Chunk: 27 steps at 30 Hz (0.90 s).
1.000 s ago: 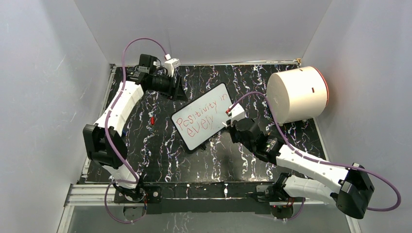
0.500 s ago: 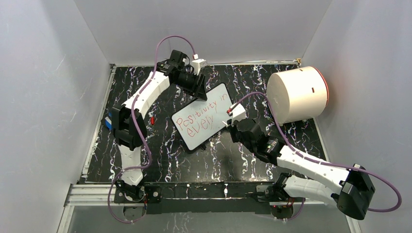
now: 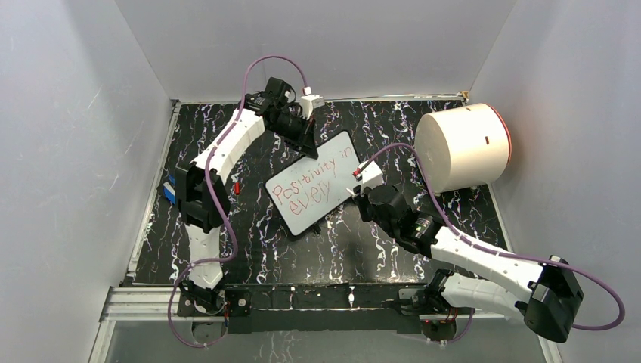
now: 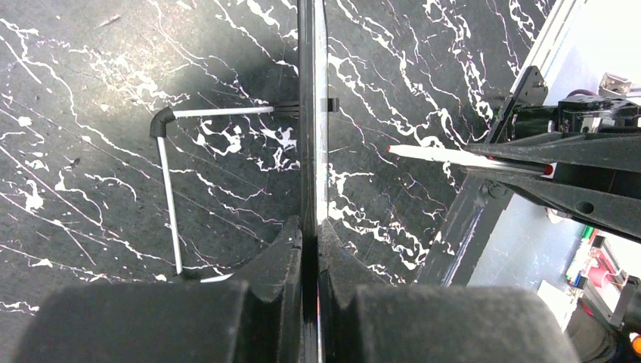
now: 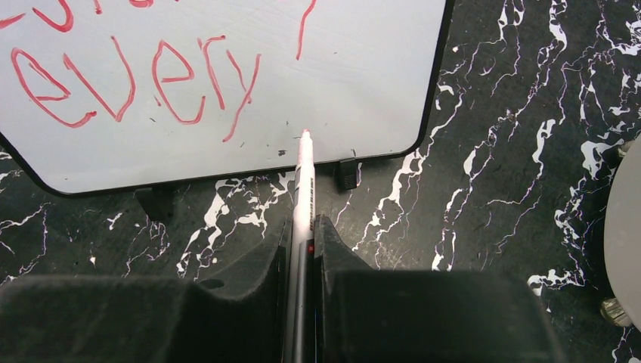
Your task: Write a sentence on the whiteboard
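Observation:
The whiteboard (image 3: 332, 162) lies tilted mid-table, with the sentence (image 3: 306, 190) in red reading "Positivity in" over "every". My left gripper (image 3: 308, 141) is shut on the board's far edge. The left wrist view shows the whiteboard (image 4: 311, 113) edge-on, running up from the left gripper (image 4: 311, 234). My right gripper (image 3: 360, 198) is shut on a white marker (image 5: 303, 181). Its tip points at the blank whiteboard (image 5: 363, 68) just right of "every" (image 5: 136, 83). I cannot tell whether the tip touches. The right gripper (image 5: 301, 227) sits below the board's near edge.
A big white cylinder (image 3: 461, 147) lies on its side at the right. A small red piece (image 3: 236, 187) rests on the table left of the board. A thin white wire stand (image 4: 168, 189) shows behind the board. Walls close in on the table.
My left arm swung right to the board's far edge, and its jaws shut on it. The board shifted slightly. The right arm barely moved.

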### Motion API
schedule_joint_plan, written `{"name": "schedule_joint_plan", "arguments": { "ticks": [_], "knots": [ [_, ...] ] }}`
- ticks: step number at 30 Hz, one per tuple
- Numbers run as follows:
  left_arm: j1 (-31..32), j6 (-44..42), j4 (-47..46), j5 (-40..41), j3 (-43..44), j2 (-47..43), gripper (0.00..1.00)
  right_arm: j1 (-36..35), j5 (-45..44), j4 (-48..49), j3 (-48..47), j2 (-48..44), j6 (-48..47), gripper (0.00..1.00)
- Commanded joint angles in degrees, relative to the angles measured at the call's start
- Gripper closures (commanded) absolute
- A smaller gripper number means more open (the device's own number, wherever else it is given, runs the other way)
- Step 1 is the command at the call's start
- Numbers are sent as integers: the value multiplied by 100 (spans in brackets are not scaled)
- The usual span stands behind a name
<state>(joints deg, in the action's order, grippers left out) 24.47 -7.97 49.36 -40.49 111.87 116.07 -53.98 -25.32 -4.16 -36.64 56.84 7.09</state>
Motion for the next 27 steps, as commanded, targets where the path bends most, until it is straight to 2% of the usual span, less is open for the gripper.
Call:
{"name": "schedule_joint_plan", "arguments": {
  "ticks": [1,9,16,27],
  "knots": [
    [14,-506,699,181,-166,-231,100,-3,11,226,-81,46,-76,100],
    [14,-867,828,130,-619,-637,100,-140,79,321,-177,138,-86,100],
    [47,-831,610,163,-1157,-977,100,-447,-4,372,-230,244,-113,100],
    [189,-857,605,347,-1297,-755,100,-701,-454,568,-326,484,-284,100]
  ]
}}
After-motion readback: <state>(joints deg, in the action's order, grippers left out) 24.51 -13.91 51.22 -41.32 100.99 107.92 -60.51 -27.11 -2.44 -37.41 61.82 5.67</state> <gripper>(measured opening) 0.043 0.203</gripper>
